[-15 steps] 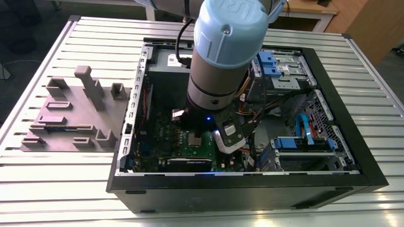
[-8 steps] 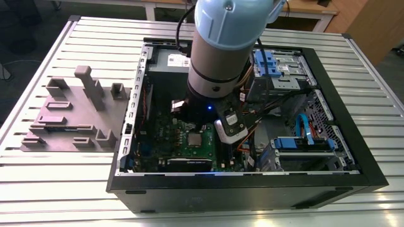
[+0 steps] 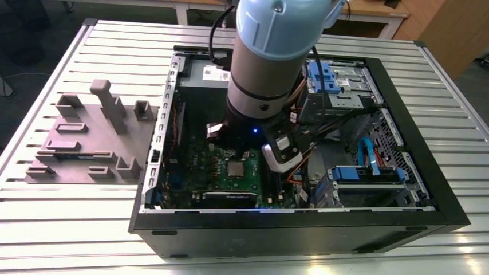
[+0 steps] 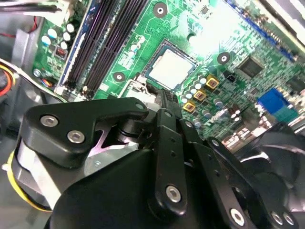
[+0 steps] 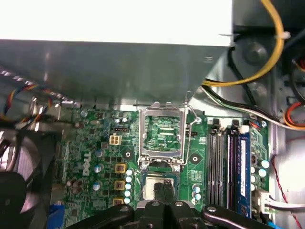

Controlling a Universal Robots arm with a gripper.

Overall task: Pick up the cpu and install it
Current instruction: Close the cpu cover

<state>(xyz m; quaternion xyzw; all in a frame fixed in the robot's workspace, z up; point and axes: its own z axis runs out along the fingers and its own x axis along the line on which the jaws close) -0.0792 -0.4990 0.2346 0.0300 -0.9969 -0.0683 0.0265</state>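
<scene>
Hanging over the middle of the open computer case, the arm reached down toward the green motherboard in the exterior view. The case lay on its side on a slatted metal table, occupying the centre and right of the frame. The cpu sat flat in its socket on the board, just below the arm's lower end in the frame, its silver-grey top facing up. At the exterior view's left, well apart from the case, a grey plastic fixture with upright blocks rested on the table.

In the second wrist view the cpu showed in the upper middle of the frame as a pale square inside a dark socket frame, with black memory slots running diagonally at the upper left. The gripper filled the lower half of the frame; its black fingers stood pressed together with no gap visible between them, and they held nothing. Their tips were just beside the near edge of the cpu, though contact could not be judged.

In the first wrist view the socket's metal load plate stood raised open at the centre of the frame. The cpu lay just below it, partly covered by the closed fingertips at the bottom edge.
</scene>
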